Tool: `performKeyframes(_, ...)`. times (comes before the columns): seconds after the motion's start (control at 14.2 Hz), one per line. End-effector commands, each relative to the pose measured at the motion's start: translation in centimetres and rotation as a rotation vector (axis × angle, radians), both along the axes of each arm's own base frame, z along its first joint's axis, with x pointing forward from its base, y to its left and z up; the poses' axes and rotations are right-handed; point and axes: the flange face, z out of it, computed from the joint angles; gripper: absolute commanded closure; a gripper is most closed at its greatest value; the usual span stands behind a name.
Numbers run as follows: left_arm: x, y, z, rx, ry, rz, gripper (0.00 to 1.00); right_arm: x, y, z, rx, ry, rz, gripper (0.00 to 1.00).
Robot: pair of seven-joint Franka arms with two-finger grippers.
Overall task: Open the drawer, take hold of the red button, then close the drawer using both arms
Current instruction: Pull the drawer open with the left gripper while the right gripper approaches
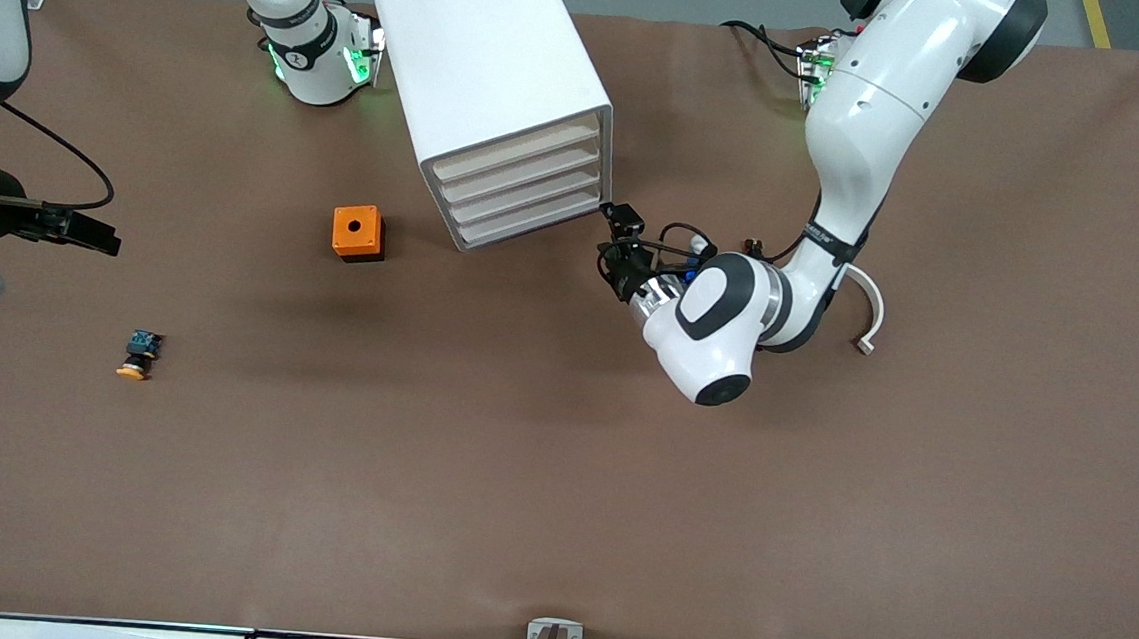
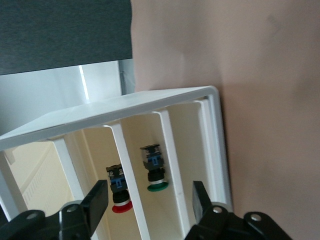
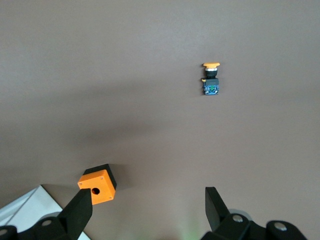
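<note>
White boxy cabinet (image 1: 505, 94) faces your left gripper (image 1: 618, 246), whose fingers (image 2: 95, 200) stand apart, holding nothing. Its wrist view shows the red-capped push button (image 2: 119, 192) inside a compartment. Your right gripper (image 3: 147, 212) waits open above the brown table (image 1: 558, 479).

1. A small orange box (image 1: 358, 233) with a round hole in its top stands on the brown table (image 1: 557, 499).
2. A yellow-capped button (image 1: 137, 355) lies on its side, nearer the front camera than the box, toward the right arm's end.
3. A green-capped button (image 2: 155, 170) lies in a white compartment.
4. A white curved piece (image 1: 868, 315) rests toward the left arm's end.
</note>
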Motion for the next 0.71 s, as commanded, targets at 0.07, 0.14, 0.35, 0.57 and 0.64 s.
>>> performKeyframes(0.07,-2.5,-3.4,-0.2,-0.04,0.073,-0.037,0.24,-0.1,3.0,0.2,-0.012,0.009,-0.078,0.0)
performKeyframes(0.14,-2.8,-3.7,-0.1,-0.046,0.078,-0.042,0.24,-0.2,3.6,0.2,-0.017,0.009,-0.094,0.0)
performKeyframes(0.35,-4.3,-4.7,-0.6,-0.042,0.093,-0.067,0.32,-0.4,4.8,-0.2,-0.028,0.022,-0.137,0.0)
performKeyframes(0.57,-5.9,-5.5,-1.4,-0.027,0.109,-0.091,0.4,-0.8,7.5,-0.3,-0.045,0.023,-0.201,0.0)
performKeyframes(0.64,-6.3,-5.5,-1.8,-0.022,0.117,-0.096,0.43,-0.9,8.2,-0.2,-0.048,0.02,-0.21,0.0)
